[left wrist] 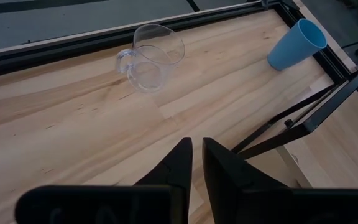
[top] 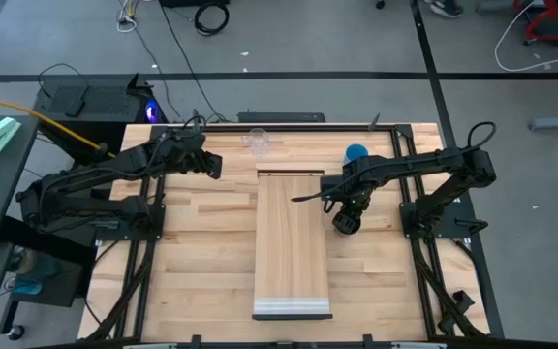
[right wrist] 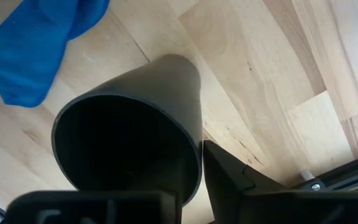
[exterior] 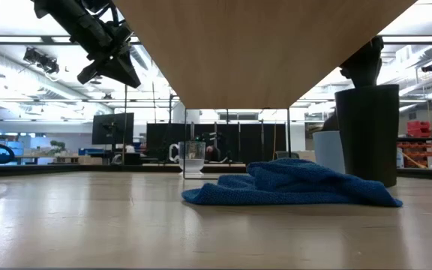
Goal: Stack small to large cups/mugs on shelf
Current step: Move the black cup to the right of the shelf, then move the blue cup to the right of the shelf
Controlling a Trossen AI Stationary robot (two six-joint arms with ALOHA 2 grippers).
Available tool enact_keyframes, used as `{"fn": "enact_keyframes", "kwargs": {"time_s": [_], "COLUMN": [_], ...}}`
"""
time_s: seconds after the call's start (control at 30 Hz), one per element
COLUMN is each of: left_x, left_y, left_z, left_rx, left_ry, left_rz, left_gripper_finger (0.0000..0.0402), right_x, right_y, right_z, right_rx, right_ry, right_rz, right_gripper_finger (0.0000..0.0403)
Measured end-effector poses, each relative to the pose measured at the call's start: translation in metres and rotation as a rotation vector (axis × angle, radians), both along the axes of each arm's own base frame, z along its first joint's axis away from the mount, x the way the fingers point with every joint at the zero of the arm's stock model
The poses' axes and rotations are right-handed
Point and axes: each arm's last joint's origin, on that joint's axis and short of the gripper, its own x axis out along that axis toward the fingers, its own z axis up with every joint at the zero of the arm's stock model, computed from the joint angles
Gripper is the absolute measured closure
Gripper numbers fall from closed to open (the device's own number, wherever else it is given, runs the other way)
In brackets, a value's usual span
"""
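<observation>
The black cup [top: 345,223] [exterior: 367,135] stands upright on the tabletop, just right of the shelf [top: 294,242]. My right gripper [top: 348,204] points down right over its rim, and the cup's open mouth [right wrist: 126,149] fills the right wrist view. The blue cup [top: 356,153] [left wrist: 296,43] stands near the far edge. A clear cup [top: 257,142] [left wrist: 151,59], with a handle, stands at the far edge left of it. My left gripper [top: 211,165] [left wrist: 196,152] hangs in the air left of the shelf's far end, with a narrow gap between its fingers and nothing in it.
The shelf is raised on a dark frame [left wrist: 303,118]; its underside [exterior: 261,45] shows in the low view. A crumpled blue cloth [exterior: 291,184] [right wrist: 30,43] lies on the table under it, beside the black cup. Bare tabletop lies left of the shelf.
</observation>
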Motion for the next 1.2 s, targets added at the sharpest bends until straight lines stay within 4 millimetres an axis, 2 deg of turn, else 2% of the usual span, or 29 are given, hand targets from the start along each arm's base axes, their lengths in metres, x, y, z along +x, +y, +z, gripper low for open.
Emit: {"fn": "enact_keyframes", "kwargs": {"time_s": [0.43,0.6,0.73,0.83,0.97,1.2], "left_x": [0.0,0.0,0.0,0.0,0.0,0.0], "left_y": [0.0,0.0,0.0,0.0,0.0,0.0], "left_z": [0.0,0.0,0.0,0.0,0.0,0.0], "left_rx": [-0.002,-0.002,-0.002,-0.002,-0.002,-0.002], "left_ry": [0.0,0.0,0.0,0.0,0.0,0.0], "left_rz": [-0.006,-0.006,-0.006,-0.006,-0.006,-0.005], "left_gripper_finger": [0.0352,0.0351,0.0349,0.0352,0.0353,0.0347], "right_x": [-0.002,-0.009,-0.019,-0.032,-0.05,-0.082], "right_y": [-0.005,-0.008,-0.02,-0.039,-0.081,-0.164], "right_z": [0.003,0.022,0.044,0.057,0.064,0.049], "right_rx": [-0.026,-0.025,-0.069,-0.16,-0.21,-0.196], "right_ry": [-0.011,-0.082,-0.149,-0.17,-0.177,-0.102], "right_rz": [-0.019,-0.05,-0.096,-0.18,-0.336,-0.556], "right_gripper_finger": [0.0334,0.0334,0.0334,0.0334,0.0334,0.0334]}}
